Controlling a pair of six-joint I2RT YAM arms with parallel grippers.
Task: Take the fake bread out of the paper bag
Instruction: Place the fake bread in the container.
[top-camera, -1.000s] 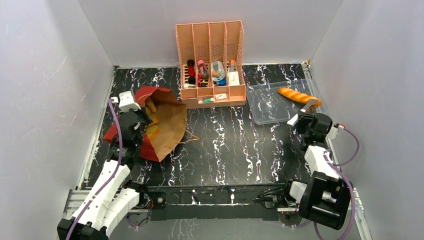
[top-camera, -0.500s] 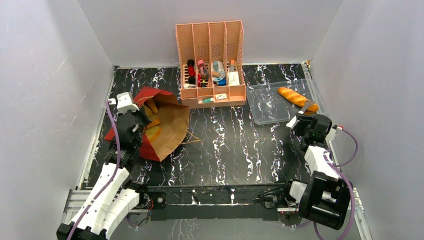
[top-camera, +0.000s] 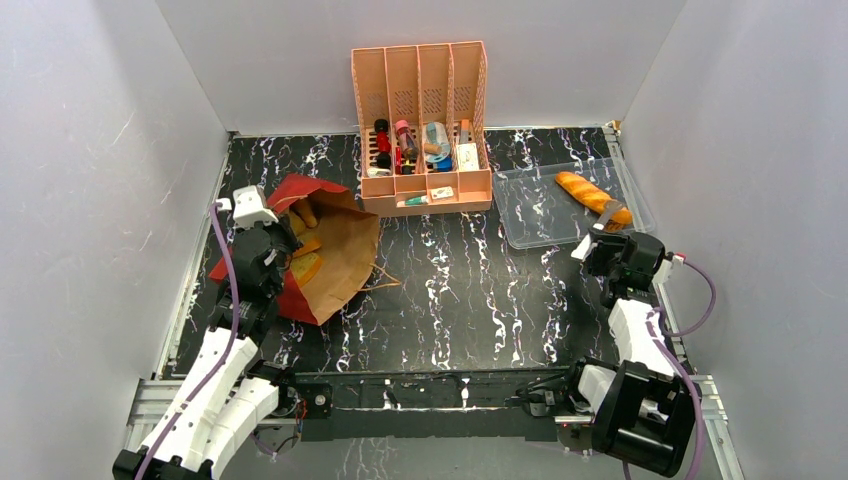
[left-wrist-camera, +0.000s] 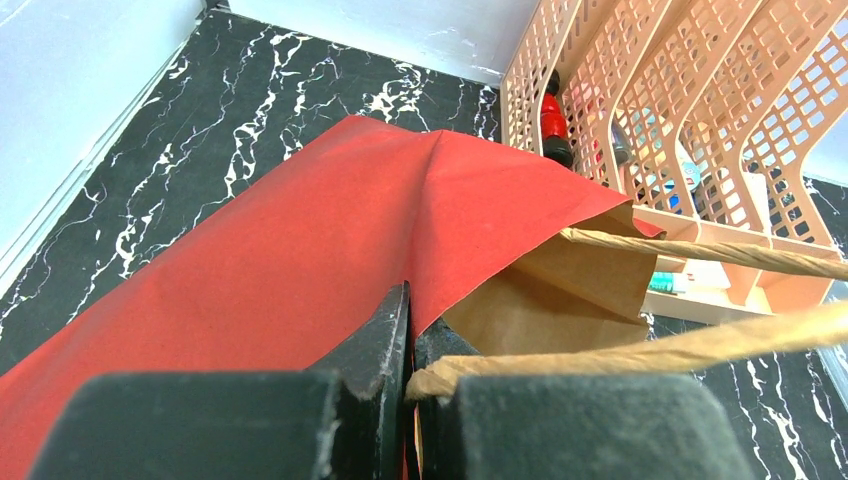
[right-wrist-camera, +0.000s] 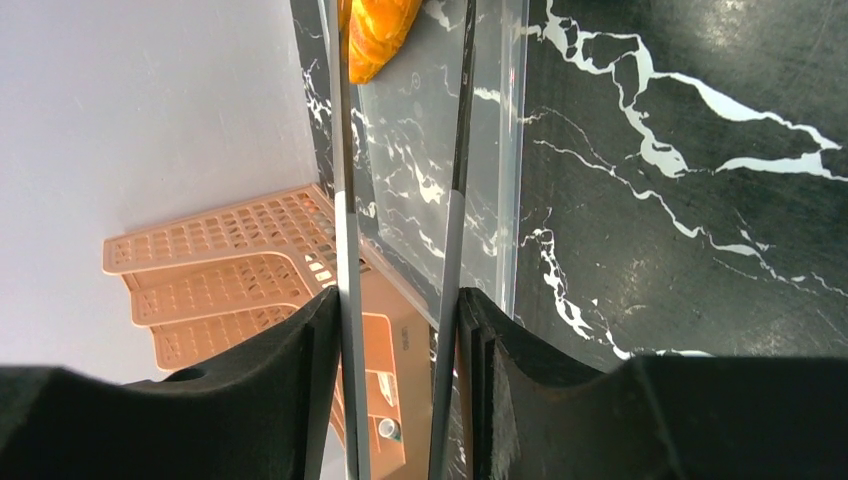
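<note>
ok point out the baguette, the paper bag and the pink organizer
baguette (top-camera: 590, 194), top view, middle of the loaf
paper bag (top-camera: 345, 250), top view, brown side panel
pink organizer (top-camera: 403, 72), top view, tall back divider

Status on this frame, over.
Left pincer shut on bag rim. Right pincer open at tray edge. Baguette in tray, other bread inside bag. No obstruction seen.
</note>
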